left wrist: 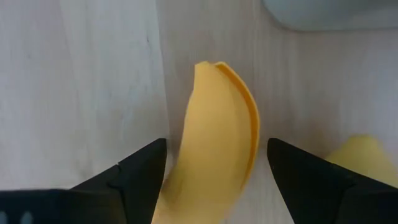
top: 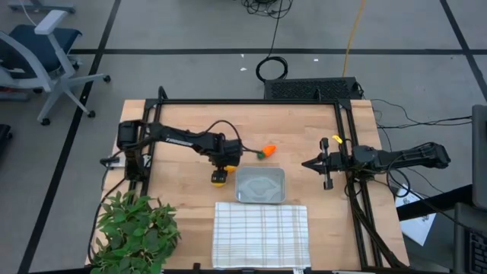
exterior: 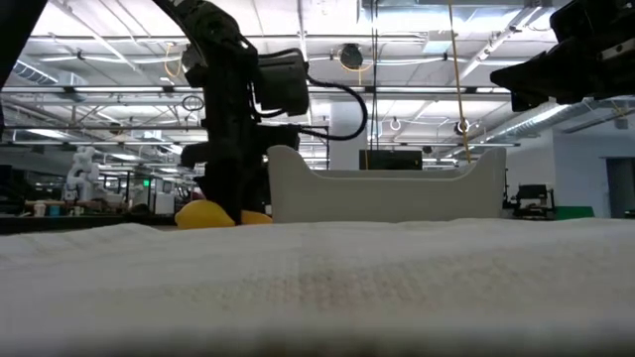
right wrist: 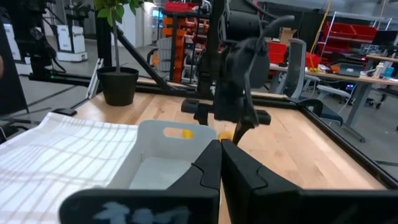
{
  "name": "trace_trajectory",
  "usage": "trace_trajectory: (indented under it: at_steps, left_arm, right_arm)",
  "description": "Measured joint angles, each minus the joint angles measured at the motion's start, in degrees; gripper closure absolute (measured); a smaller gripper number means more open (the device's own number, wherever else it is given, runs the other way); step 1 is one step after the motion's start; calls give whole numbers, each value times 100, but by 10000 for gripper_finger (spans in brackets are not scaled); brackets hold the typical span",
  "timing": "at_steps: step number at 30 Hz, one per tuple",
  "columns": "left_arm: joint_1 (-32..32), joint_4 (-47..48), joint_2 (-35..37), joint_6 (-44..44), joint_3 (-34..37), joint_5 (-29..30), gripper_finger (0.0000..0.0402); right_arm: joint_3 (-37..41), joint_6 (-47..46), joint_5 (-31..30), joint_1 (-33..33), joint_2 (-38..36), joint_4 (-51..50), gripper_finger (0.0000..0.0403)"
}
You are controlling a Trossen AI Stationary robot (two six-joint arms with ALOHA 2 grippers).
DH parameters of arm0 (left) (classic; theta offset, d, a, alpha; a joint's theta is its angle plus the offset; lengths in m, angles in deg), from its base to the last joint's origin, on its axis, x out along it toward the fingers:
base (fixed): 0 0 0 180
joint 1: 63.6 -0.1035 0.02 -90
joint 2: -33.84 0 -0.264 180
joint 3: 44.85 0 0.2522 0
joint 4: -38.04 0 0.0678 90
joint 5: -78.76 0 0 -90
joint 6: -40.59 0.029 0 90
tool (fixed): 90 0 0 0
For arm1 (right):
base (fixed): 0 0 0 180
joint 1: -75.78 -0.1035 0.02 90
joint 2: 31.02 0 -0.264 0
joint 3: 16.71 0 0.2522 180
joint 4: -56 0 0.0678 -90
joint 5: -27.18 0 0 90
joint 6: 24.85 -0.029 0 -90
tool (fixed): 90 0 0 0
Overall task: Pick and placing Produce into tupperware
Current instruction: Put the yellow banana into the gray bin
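The yellow banana (left wrist: pixel 217 143) lies flat on the wooden table, just left of the grey tupperware (top: pixel 260 185). My left gripper (left wrist: pixel 217 180) is down over the banana, open, with one finger on each side of it. The small round yellow fruit (left wrist: pixel 359 155) sits on the table close beside the banana. The orange carrot (top: pixel 266 152) lies beyond the tupperware's far edge. My right gripper (top: pixel 312 164) is shut and hovers right of the tupperware, well above the table. My left gripper straddles the banana's middle (left wrist: pixel 186 168) from above, with its fingers across the fruit's length. One finger (left wrist: pixel 146 174) stands close against the banana's side; whether it touches, I cannot tell. The banana rests on the table.
A white checked cloth (top: pixel 261 234) lies spread at the near edge, in front of the tupperware. A leafy green plant (top: pixel 137 232) stands at the near left corner. A black frame (top: pixel 346 152) runs along the table's far and right sides.
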Motion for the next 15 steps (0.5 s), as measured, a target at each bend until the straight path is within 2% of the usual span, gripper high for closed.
trace_trajectory:
  at_steps: [15]
  left_arm:
    - [0,-11,-122,111,-22,13,117]
  right_arm:
    - [0,-4,0,0,13,17,403]
